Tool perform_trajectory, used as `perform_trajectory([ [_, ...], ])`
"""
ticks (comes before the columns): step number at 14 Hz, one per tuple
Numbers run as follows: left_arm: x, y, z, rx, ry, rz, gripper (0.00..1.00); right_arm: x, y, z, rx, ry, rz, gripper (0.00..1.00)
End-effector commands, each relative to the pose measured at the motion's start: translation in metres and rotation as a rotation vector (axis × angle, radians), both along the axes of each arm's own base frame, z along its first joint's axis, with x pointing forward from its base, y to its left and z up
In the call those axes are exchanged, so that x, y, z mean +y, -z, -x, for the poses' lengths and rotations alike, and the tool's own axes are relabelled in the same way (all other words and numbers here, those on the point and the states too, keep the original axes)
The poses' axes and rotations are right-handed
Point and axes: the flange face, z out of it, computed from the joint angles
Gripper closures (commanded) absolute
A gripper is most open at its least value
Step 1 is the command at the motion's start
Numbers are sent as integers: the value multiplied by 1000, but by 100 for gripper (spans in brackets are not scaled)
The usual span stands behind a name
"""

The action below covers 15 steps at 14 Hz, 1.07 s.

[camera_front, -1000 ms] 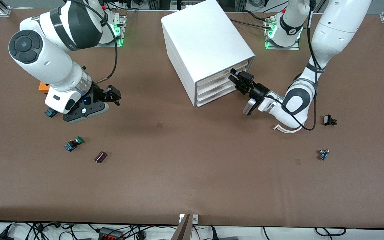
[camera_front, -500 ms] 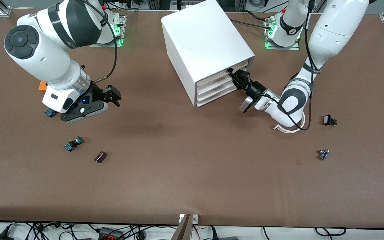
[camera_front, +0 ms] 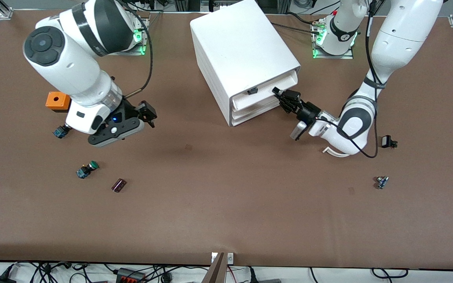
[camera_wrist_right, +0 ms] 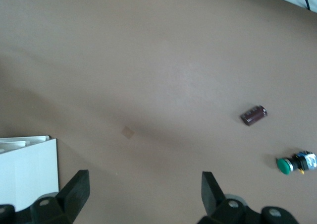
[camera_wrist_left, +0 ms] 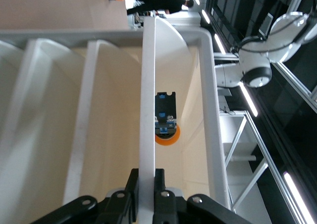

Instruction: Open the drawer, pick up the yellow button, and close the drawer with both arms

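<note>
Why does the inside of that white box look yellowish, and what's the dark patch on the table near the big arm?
Left wrist view: the drawer interior looks cream and dimmer than its bright front edge, the button staying sharp. Front view: the right arm casts a soft shadow on the table.

The cabinet (camera_front: 244, 59) stands at the table's (camera_front: 226, 220) edge by the robots' bases, near its middle. In its drawer (camera_front: 264, 92), partly out, lies the button (camera_wrist_left: 167, 127).
</note>
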Motion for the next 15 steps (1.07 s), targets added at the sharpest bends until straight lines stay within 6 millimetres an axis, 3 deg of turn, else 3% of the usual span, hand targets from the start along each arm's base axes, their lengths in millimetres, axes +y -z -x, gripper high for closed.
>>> perform_trajectory([
  [1,11,-1,-45,-8,-37,-27,99,35,-4,-3,-18,-39,-20,0],
  [5,30,-2,-74,-11,-70,-80,98,92,-6,14,-69,-97,-49,0],
  [10,45,-1,-80,-9,-91,-103,96,172,7,51,-114,-131,-111,3],
  [11,49,-1,-81,-9,-96,-109,87,188,13,58,-119,-118,-123,6],
  [12,51,0,-82,-9,-100,-112,66,201,18,65,-124,-116,-132,8],
  [13,53,-1,-82,-10,-103,-112,7,214,23,70,-129,-128,-132,13],
  [14,60,-5,-85,-15,-117,-113,0,225,25,74,-135,-142,-132,19],
  [15,65,-10,-87,-12,-125,-117,0,231,24,74,-142,-149,-133,23],
])
